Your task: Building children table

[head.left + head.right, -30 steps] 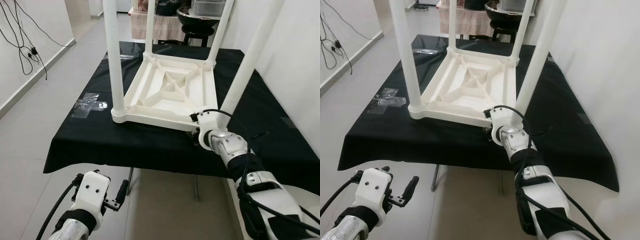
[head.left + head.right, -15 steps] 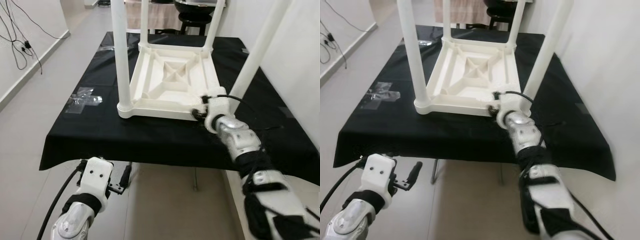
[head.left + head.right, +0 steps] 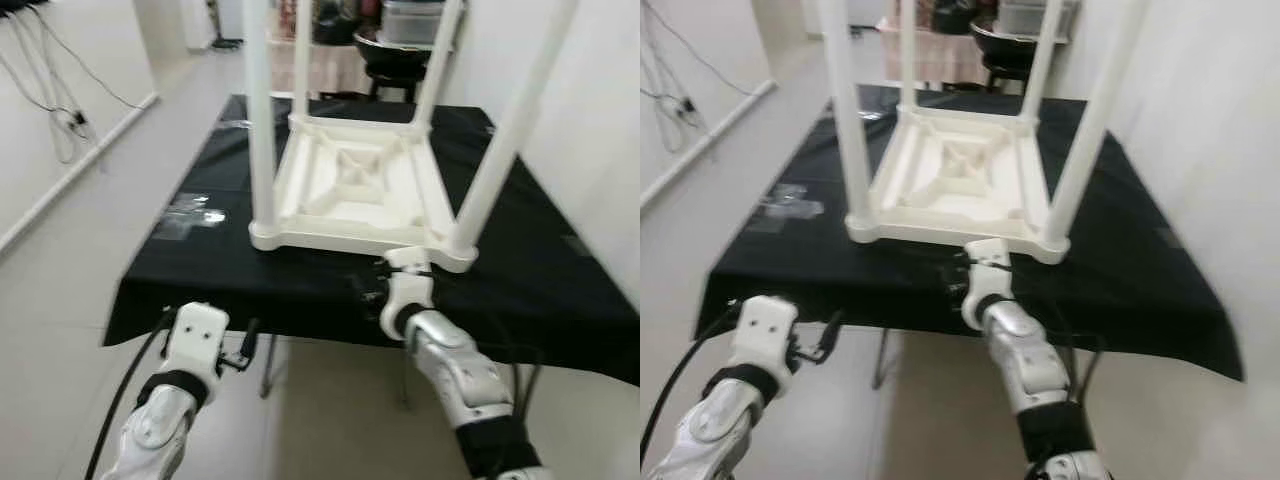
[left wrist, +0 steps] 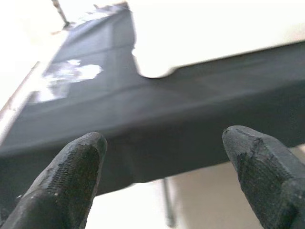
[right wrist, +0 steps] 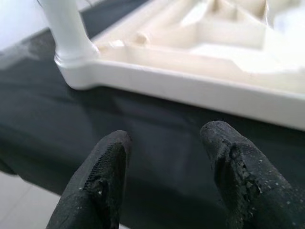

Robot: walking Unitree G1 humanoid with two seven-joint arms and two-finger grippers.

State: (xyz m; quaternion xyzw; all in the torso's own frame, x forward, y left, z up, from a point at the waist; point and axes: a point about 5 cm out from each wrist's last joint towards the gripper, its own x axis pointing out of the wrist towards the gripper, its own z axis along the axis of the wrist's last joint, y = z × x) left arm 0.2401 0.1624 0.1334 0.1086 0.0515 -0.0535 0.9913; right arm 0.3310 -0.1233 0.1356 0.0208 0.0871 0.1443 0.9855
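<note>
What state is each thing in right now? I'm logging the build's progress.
children's table: upside down on the cloth, four legs fitted, pointing up.
black cloth: spread over the work table, draping its edges.
clear tape strips: stuck flat on the cloth.
right gripper: open, empty, before the table's rim.
left gripper: open, empty, below the cloth's edge.

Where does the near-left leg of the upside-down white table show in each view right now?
Left eye view: near-left leg, upper centre-left, standing up from the table's corner.
Right eye view: same leg, upper left of centre.
Left wrist view: its base, at the table's corner, upper centre.
Right wrist view: its base, beyond the open fingertips.
Shared landmark: the black tablecloth under the white table.
</note>
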